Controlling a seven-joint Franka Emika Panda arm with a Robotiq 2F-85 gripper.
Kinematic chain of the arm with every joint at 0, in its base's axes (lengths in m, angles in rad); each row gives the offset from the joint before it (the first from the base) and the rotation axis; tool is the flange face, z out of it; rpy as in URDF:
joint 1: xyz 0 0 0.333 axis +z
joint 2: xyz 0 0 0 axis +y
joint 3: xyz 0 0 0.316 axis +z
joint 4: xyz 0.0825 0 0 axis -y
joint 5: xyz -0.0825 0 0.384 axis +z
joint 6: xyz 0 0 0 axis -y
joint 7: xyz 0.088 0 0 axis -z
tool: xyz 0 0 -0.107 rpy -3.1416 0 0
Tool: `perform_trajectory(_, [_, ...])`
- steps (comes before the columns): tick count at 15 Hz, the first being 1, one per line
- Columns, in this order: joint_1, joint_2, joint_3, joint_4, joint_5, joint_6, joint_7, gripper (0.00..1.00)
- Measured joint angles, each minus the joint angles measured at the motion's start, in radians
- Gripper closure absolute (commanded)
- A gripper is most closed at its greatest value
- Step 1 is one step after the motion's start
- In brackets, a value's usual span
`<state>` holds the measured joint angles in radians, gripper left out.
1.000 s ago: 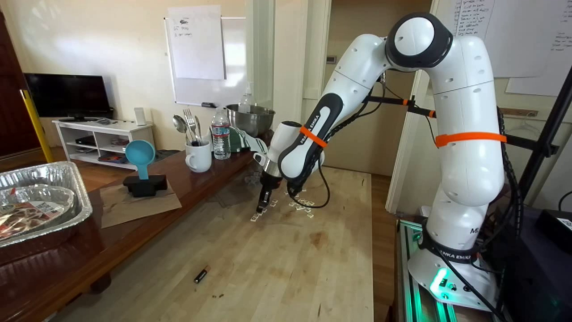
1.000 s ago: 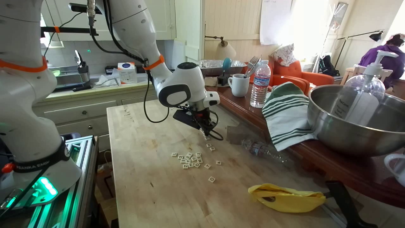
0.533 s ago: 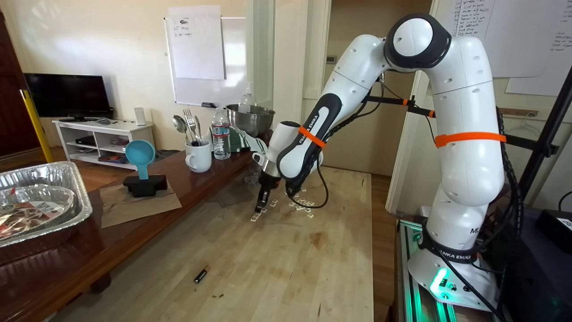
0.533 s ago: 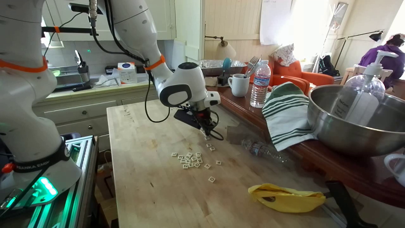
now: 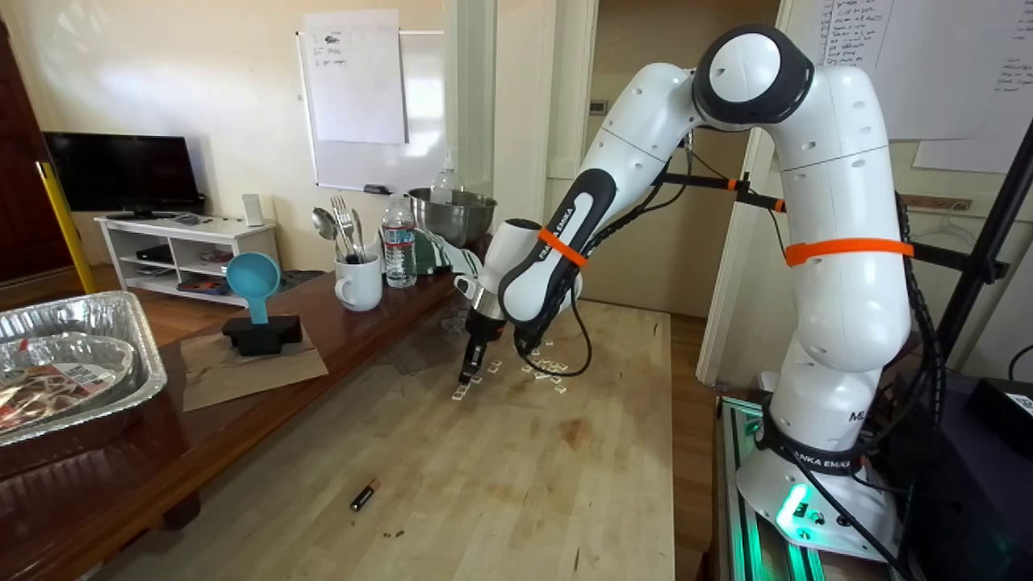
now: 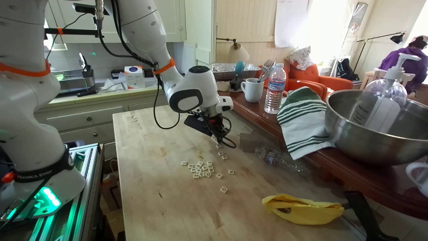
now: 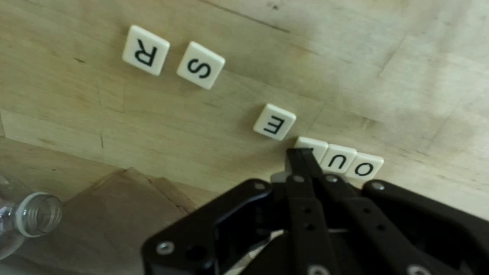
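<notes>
My gripper [image 7: 300, 152] is shut, its black fingertips together, with nothing seen between them. In the wrist view the tips are over or against the end tile [image 7: 313, 144] of a short row, hiding its letter. A U tile [image 7: 338, 160] and an O tile [image 7: 364, 167] touch in line beside it. An E tile [image 7: 274, 122] lies just apart, and an S tile [image 7: 201, 65] and an R tile [image 7: 146, 50] lie farther off. The gripper also points down at the tabletop in both exterior views [image 5: 466, 378] [image 6: 216, 139].
A loose cluster of letter tiles [image 6: 202, 169] lies on the wooden table. A clear plastic bottle [image 6: 277, 159] lies by brown paper [image 7: 114, 229]. A yellow banana-shaped pouch [image 6: 302, 210] and a battery [image 5: 365, 495] are on the table. A raised dark counter [image 5: 323, 323] bears a mug, bottle and bowl.
The gripper has shifted very slightly to the left in an exterior view, staying low at the tabletop. The tile nearest its tips seems to have shifted slightly the same way.
</notes>
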<state>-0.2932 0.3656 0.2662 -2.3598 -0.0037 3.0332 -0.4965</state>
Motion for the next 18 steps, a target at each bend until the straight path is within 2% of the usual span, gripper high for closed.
perform_trajectory(11, [-0.065, -0.017, 0.056, 0.0, 0.028, 0.0, 0.0, 1.0])
perform_trajectory(14, [-0.058, -0.023, 0.039, -0.001, 0.025, 0.0, 0.002, 1.0])
perform_trajectory(18, [-0.02, -0.022, -0.023, -0.004, 0.008, 0.0, 0.013, 1.0])
